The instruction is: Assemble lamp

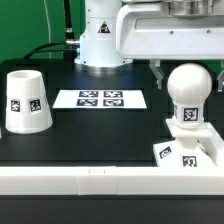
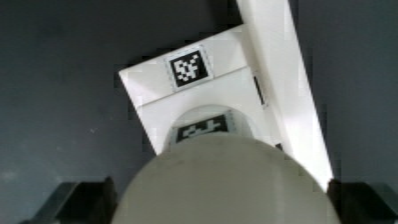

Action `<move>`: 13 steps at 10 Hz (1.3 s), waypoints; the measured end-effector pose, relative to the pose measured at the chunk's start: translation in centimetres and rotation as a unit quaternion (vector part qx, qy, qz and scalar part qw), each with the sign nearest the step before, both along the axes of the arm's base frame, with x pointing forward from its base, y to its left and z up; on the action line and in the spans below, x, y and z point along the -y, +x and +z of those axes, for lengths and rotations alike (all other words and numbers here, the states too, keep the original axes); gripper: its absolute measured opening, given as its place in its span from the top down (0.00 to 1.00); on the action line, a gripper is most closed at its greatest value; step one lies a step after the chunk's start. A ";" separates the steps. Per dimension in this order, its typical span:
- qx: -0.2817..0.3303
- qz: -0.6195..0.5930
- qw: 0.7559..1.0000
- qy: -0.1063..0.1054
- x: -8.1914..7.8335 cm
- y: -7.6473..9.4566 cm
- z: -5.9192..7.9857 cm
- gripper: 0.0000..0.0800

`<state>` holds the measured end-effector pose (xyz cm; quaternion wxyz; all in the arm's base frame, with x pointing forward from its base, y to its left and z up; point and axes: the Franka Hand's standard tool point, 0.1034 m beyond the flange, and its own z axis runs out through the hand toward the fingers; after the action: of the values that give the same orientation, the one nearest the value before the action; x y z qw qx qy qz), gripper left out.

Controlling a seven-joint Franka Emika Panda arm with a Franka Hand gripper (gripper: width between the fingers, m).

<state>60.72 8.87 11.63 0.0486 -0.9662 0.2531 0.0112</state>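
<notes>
You are seeing the bulb (image 1: 188, 90) standing on the base (image 1: 205, 150) at the counter's (image 1: 100, 135) near right. The jaws are closed on its head, and the shade (image 1: 27, 100) is standing well left.

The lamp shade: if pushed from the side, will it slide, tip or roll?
The shade stands upright on its wider end, so it probably slides rather than tips. It looks like hollow, hard plastic, likely light and stiff. Once toppled, its tapered round wall would likely roll in a curve.
</notes>
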 end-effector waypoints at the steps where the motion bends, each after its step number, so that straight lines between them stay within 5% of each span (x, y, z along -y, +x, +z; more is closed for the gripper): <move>1: -0.004 -0.039 0.999 0.004 0.0 0.0 0.0 0.28; 7: -0.022 -0.177 0.984 0.025 -0.2 0.0 0.0 0.28; 10: -0.023 -0.109 0.993 0.025 -0.1 -0.2 0.0 0.14; 13: -0.001 0.066 0.998 0.022 0.0 -0.1 0.1 0.13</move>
<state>60.63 8.87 11.77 0.0689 -0.9794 0.1888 0.0214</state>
